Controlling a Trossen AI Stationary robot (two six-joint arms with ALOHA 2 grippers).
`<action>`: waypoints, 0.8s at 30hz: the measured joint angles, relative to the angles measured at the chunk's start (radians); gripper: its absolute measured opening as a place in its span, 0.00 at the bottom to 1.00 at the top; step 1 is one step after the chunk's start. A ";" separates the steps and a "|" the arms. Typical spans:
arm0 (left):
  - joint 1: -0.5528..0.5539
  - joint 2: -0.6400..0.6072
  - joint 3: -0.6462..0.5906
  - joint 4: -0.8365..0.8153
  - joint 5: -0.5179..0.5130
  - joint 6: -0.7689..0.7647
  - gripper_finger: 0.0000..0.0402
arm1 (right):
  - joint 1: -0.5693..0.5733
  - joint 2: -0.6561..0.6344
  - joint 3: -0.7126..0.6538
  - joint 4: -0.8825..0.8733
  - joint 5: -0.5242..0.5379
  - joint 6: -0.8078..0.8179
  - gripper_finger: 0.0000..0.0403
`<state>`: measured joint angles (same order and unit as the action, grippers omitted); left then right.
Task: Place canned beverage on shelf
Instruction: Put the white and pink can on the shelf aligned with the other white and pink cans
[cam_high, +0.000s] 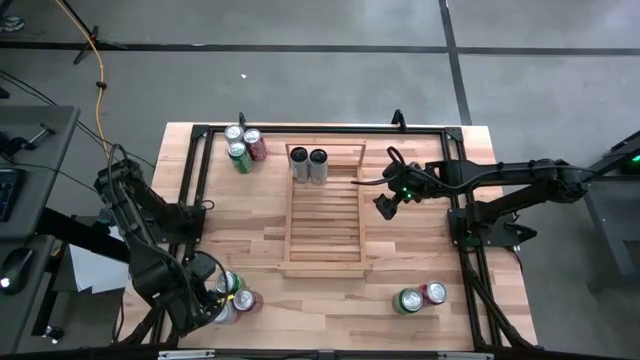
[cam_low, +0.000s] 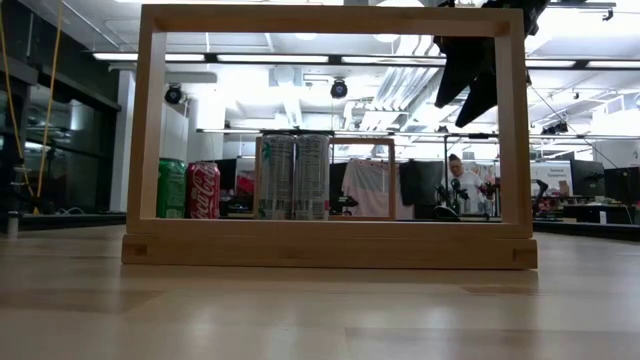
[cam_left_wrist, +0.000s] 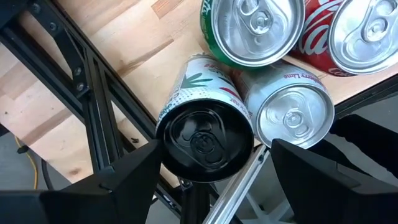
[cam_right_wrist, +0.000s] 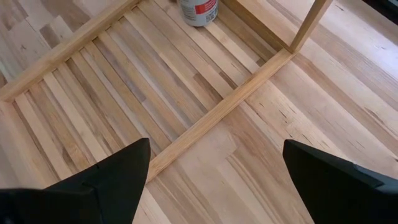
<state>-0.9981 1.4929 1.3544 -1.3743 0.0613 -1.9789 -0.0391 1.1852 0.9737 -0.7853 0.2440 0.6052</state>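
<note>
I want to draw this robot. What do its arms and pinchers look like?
Both arms are dark, nearly black, with jointed links. The right arm shows a tiny green light and a thin black cable. The left gripper and right gripper have flat, pointed black fingers.

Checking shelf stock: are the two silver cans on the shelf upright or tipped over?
Upright. The two silver cans show round tops from above at the shelf's far end, and stand vertically side by side in the low view.

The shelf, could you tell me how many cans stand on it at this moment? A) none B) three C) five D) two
D: the high view shows just two silver cans standing side by side at the far end of the shelf, with its other slats bare.
</note>
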 joint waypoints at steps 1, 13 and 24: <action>0.000 0.000 0.000 -0.001 0.000 0.000 0.73 | 0.000 0.000 0.000 0.000 0.000 0.000 0.88; 0.000 0.000 0.000 -0.038 0.015 -0.007 0.73 | 0.000 0.000 0.000 0.000 0.000 0.000 0.88; 0.001 0.000 -0.113 0.097 0.027 -0.007 0.73 | 0.000 0.000 0.000 0.001 0.000 0.007 0.88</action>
<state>-0.9972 1.4925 1.2416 -1.2776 0.0884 -1.9857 -0.0391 1.1854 0.9737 -0.7838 0.2443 0.6120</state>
